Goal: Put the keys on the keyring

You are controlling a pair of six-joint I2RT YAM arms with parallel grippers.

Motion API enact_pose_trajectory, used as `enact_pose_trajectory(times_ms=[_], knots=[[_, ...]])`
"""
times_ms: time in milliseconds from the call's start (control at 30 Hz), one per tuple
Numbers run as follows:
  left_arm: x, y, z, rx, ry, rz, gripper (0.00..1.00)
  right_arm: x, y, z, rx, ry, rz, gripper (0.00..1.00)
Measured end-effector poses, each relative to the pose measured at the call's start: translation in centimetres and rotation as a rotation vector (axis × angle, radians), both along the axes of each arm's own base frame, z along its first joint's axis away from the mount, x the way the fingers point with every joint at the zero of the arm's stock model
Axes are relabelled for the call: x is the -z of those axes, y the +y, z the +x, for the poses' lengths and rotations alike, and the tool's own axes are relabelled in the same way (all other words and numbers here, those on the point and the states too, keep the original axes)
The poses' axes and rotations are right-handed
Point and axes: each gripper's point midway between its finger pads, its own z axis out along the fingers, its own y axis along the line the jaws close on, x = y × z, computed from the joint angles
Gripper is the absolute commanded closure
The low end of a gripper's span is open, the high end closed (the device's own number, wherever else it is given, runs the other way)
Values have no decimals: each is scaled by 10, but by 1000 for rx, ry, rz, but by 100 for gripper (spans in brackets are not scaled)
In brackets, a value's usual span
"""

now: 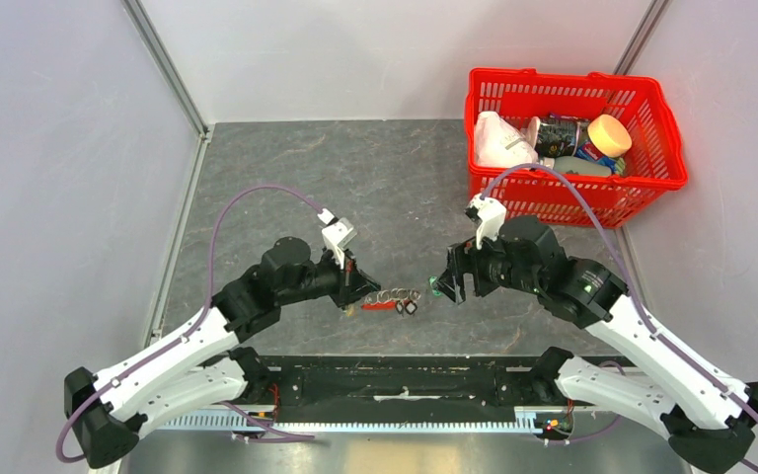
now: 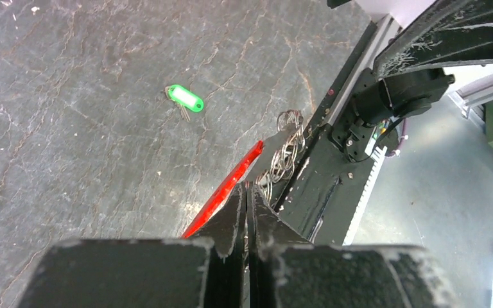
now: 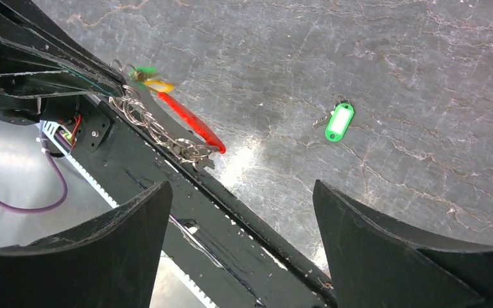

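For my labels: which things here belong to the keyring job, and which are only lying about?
Job: keyring, in the shut left gripper; keys on it; loose green-tagged key; open right gripper.
Lying about: red basket; white bag and orange-lidded jar inside it.

the table (image 1: 286, 178) is dark grey, stone-look with pale veins. the keyring (image 3: 189, 120) has a bright red stretch, keys (image 3: 186, 149) on it silvery. loose key tag (image 3: 339, 121) is neon green, white window. far-right basket (image 1: 671, 158): red.

Overhead; close wrist views; common keyring (image 2: 231, 183)
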Motion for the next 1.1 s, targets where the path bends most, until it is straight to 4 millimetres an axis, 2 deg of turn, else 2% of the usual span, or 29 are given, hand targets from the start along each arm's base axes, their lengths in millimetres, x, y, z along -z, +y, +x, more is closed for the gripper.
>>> enact_pose_trajectory(times_ms=[133, 300, 500, 667, 867, 1000, 1100], knots=[[-12, 1, -5, 21, -43, -57, 98, 0, -7, 0, 24, -4, -19, 17], [-34, -1, -16, 74, -121, -164, 98, 18, -22, 15, 145, 21, -122, 19], [-42, -16, -39, 250, -124, -233, 98, 50, -25, 32, 241, 89, -238, 24], [-48, -23, -67, 424, -136, -316, 98, 62, -24, 42, 273, 96, -272, 26], [-48, -25, -94, 552, -151, -355, 98, 68, -22, 48, 278, 86, -282, 27], [-45, -27, -98, 574, -139, -351, 98, 64, -17, 44, 236, 70, -246, 28], [-43, -27, -97, 570, -132, -344, 98, 59, -13, 44, 208, 53, -222, 25]])
